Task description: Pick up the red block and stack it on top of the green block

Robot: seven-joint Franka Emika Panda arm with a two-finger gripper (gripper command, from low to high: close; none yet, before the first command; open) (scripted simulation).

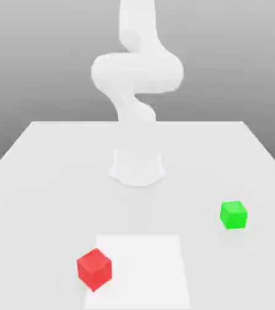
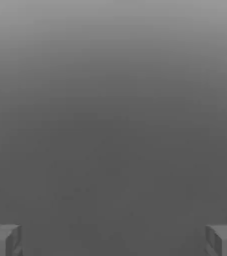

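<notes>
A broad, pale grey-white table [image 1: 55, 175] takes up the lower part of the exterior view, narrowing toward a straight far edge, and behind it the room is a plain backdrop that shades from lighter grey up high to darker grey near the table's far line, with no walls, corners or furniture to pick out. On the near part of the table lies a whiter rectangular patch [image 1: 149, 266], flat against the surface and running down to the near edge of the picture. The red block [image 1: 94, 267] sits at the patch's side toward the exterior view's left, overlapping its edge, turned so one corner faces the camera and showing a lit top and two darker sides. The green block [image 1: 233, 214] rests on bare table well apart from it, farther back and toward the exterior view's right, clear of the white patch. The white arm [image 1: 137, 72] rises from a rounded base [image 1: 137, 167] near the middle of the table, bends in thick curved links and runs out of the top of the picture. In the hand view the gripper [image 2: 113, 240] is released: its two grey fingertips [image 2: 3, 240] stand spread wide at opposite sides with nothing between them, and beyond them is a smooth grey field, lighter on one side and darker toward the fingers. Both blocks sit flat on the table, untouched by the arm.
</notes>
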